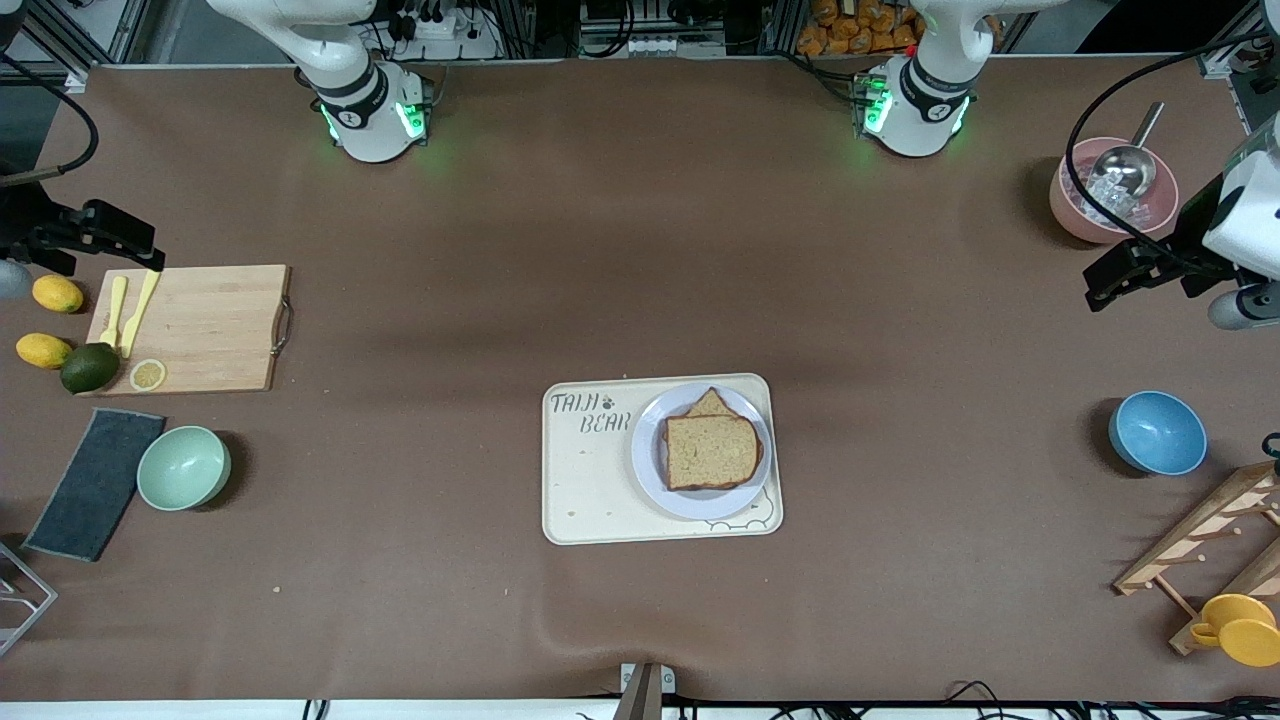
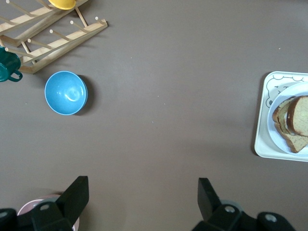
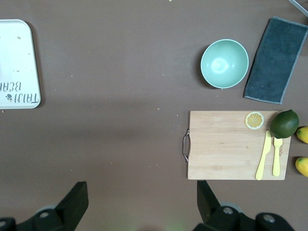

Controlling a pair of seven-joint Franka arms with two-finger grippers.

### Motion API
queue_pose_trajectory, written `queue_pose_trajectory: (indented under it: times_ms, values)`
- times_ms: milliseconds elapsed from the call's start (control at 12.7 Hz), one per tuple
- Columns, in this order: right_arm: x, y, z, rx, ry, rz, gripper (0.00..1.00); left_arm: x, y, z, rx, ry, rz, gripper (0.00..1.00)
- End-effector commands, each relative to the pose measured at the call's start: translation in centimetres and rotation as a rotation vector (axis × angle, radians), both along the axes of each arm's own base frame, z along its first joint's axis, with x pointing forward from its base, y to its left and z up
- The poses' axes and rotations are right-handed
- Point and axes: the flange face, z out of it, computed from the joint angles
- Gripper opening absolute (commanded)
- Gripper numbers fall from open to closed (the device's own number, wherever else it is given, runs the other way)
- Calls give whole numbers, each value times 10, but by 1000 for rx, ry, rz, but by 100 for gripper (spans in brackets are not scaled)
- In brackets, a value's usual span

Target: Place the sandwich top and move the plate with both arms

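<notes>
On the plate [image 1: 700, 497], sandwich top [image 1: 710, 452] well apart from both end effectors

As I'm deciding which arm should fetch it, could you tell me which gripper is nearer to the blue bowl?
Left. The left gripper hangs open at the left arm's end of the table, beside the blue bowl. The right gripper waits open over the cutting board's end.

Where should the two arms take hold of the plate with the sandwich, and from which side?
Probably at the bare rim of the plate, one arm at each of two facing edges, coming in low from the sides. The bread covers the middle, and the plate lies flat on the tray, so only the thin rim is free to pinch.
</notes>
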Motion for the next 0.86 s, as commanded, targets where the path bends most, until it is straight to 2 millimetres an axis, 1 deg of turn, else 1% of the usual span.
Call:
queue_pose_trajectory:
  times_ms: [0,78,157,235,392,549,706,785]
  values:
    - [-1,-1,-1,3,-2,6,100,-17,-1,4,-10,-13,-15,100]
    - [-1,-2,-1,3,-2,3,100,-17,1,5,-10,-16,-12,100]
    - [-1,-2,-1,3,-2,4,100,-13,-6,1,-11,-10,-24,100]
    - [-1,-2,-1,3,-2,2,100,-9,-8,-5,-4,0,-29,100]
    - [-1,-6,0,3,-4,-2,100,-4,-7,-4,-17,-3,-26,100]
    - [-1,-4,-1,3,-2,1,100,-5,-5,-9,-85,15,10,100]
    - [-1,-5,-1,3,-2,-1,100,-6,-7,-11,-93,24,45,100]
    - [-1,-5,0,3,-2,-1,100,-6,-6,-12,-83,27,21,100]
